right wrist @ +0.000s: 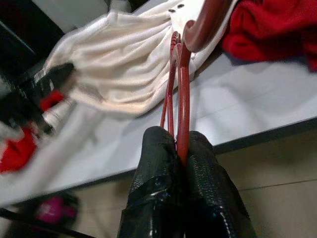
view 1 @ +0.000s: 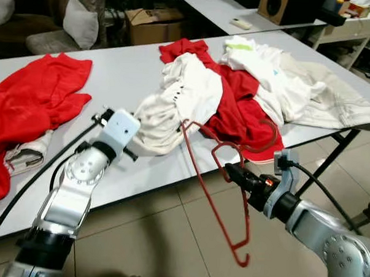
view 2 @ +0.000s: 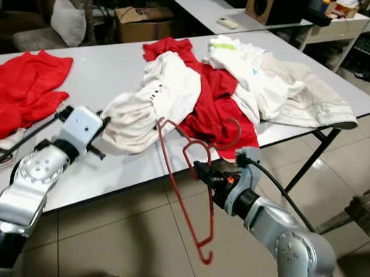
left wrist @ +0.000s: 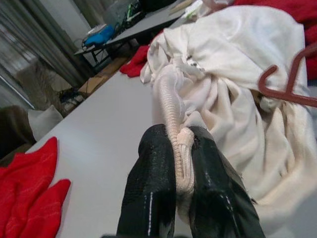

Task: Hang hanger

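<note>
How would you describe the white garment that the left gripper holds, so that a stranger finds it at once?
On the grey table, clothes lie heaped toward the robot's right. The cream-white garment spreads at that heap's near-left edge, its ribbed hem pinched in the left gripper. Unlike the other whites, a red hanger reaches over it, held by the right gripper.

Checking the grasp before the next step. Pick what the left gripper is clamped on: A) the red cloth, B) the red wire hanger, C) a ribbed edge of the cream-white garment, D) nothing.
C: the left gripper pinches a ribbed edge of the cream-white garment, while the right gripper holds the red wire hanger.
</note>
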`<state>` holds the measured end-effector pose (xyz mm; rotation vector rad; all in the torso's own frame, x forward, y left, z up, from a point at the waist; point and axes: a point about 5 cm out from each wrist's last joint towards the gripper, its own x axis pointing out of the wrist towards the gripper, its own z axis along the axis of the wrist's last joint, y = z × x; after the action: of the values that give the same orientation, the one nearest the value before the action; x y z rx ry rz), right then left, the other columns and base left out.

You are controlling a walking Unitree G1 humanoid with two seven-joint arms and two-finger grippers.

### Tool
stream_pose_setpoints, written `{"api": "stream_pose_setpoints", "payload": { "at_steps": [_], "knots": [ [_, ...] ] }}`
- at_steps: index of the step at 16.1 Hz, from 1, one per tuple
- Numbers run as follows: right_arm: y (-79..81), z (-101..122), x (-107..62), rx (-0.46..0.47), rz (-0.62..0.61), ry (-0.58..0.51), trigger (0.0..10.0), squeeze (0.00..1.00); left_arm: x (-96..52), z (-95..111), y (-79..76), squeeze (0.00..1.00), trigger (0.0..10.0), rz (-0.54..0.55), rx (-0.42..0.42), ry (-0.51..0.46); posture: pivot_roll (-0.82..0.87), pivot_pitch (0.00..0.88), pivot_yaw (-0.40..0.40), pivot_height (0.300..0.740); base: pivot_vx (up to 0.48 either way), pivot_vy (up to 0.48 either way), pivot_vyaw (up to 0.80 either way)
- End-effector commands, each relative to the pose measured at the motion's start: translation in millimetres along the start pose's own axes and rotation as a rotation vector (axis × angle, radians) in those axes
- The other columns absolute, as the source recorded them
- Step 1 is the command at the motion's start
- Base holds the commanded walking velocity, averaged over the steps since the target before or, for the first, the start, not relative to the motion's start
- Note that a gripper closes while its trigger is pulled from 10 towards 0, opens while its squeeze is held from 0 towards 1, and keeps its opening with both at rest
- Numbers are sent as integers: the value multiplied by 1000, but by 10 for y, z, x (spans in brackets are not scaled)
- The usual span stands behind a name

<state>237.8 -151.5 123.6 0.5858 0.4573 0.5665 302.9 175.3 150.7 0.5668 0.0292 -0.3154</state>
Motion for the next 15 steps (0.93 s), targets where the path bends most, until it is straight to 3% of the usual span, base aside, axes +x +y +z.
{"api": "stream_pose_setpoints", "payload": {
  "at_steps": [1, 2, 4, 7, 10, 13, 15],
  "knots": [
    [-51, 1, 8, 54, 34, 0, 10000, 0, -6, 23, -21, 0, 0, -28, 8, -17, -104, 0, -18, 740, 0, 0, 0],
    [-51, 0, 0, 26, 50, 22, 10000, 0, -3, 30, -30, 0, 0, -34, 3, -22, -92, 0, -29, 740, 0, 0, 0],
    [95, 111, -62, -36, 152, -1, 10000, 0, -10, 24, -37, 0, 0, -26, -10, -17, -93, 0, -31, 740, 0, 0, 0],
    [189, 166, -94, -37, 214, -5, 10000, 0, -14, 8, -78, 0, 0, -37, -19, -10, -100, 0, -31, 740, 0, 0, 0],
    [9, 123, -40, 73, 86, -39, 10000, 0, -9, -4, -60, 0, 0, -35, -27, -8, -105, 0, -36, 740, 0, 0, 0],
    [-98, 5, -57, 246, 66, -58, 10000, 0, -41, -65, -46, 0, 0, -26, -33, 16, -101, 0, -41, 740, 0, 0, 0],
    [-271, -54, -45, 340, -30, -58, 10000, 0, -86, -113, -79, 0, 0, -63, -32, 32, -97, 0, -43, 740, 0, 0, 0]
  ]
}}
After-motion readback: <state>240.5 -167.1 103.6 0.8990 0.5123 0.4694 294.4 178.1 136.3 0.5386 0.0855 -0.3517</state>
